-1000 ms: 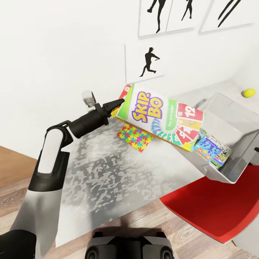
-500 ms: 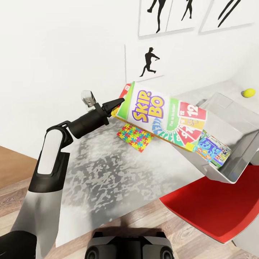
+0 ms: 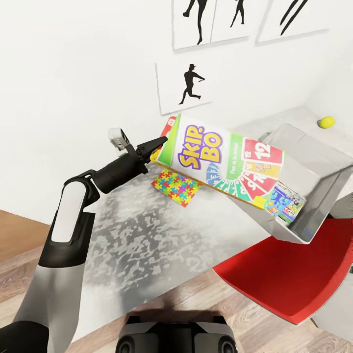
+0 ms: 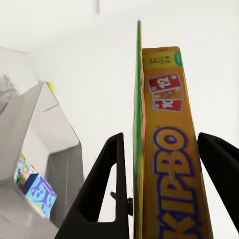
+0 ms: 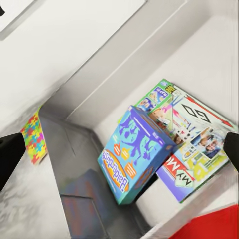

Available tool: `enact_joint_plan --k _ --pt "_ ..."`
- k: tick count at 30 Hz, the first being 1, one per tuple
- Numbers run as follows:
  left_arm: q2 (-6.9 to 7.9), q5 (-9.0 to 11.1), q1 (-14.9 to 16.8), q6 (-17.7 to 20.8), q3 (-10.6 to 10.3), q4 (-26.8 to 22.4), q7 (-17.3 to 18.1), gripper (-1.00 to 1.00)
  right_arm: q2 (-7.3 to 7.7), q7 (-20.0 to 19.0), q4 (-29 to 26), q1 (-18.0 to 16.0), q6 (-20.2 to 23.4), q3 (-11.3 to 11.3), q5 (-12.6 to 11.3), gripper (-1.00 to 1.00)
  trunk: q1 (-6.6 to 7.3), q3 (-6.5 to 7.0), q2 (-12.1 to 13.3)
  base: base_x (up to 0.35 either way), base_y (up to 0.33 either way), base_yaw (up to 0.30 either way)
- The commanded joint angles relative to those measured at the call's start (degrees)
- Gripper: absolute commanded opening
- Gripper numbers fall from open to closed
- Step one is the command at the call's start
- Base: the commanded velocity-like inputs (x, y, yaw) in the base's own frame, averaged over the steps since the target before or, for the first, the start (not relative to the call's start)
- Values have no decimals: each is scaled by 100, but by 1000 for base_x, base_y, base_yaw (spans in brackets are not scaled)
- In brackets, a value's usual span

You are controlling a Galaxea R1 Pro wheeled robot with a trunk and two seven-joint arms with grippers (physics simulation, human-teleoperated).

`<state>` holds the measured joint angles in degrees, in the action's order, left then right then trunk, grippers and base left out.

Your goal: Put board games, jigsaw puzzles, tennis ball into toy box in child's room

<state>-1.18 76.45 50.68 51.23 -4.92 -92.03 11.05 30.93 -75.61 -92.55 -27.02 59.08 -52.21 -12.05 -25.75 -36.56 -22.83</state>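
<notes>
Green Skip-Bo box (image 3: 223, 162), left hand (image 3: 156, 147) gripping

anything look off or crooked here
Yes: the grey open toy box sits tilted, overhanging the speckled grey table edge above the red chair. The left claw holds the Skip-Bo board game box slanting in the air.

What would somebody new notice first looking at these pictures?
The big bright Skip-Bo game box, held up at a slant over the table by the left end effector, with its far end still outside the open grey toy box. Next, the colourful jigsaw puzzle lying flat on the table beneath it. A small yellow tennis ball sits on the table beyond the toy box, and a red chair stands in front.
</notes>
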Motion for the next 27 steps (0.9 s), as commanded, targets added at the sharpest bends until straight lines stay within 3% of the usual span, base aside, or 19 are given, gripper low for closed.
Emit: enact_joint_plan --k 1,13,20,27 --pt "-3 -20 3 20 7 1 33 -100 0 -14 0 -5 33 -2 -4 100 -3 -7 -9 0 0 -224" --pt "-1 -24 -37 -10 9 1 86 -100 -32 -15 0 -5 34 -6 -3 100 -3 -7 -9 0 -41 -247" --pt "2 -24 -43 -15 10 1 89 -100 -53 -15 0 -5 43 16 -5 100 -3 -7 -9 0 -230 -222" --pt "-2 -24 -48 -20 9 1 90 -100 -83 -15 0 -5 58 25 -3 100 -3 -7 -9 0 -284 -76"
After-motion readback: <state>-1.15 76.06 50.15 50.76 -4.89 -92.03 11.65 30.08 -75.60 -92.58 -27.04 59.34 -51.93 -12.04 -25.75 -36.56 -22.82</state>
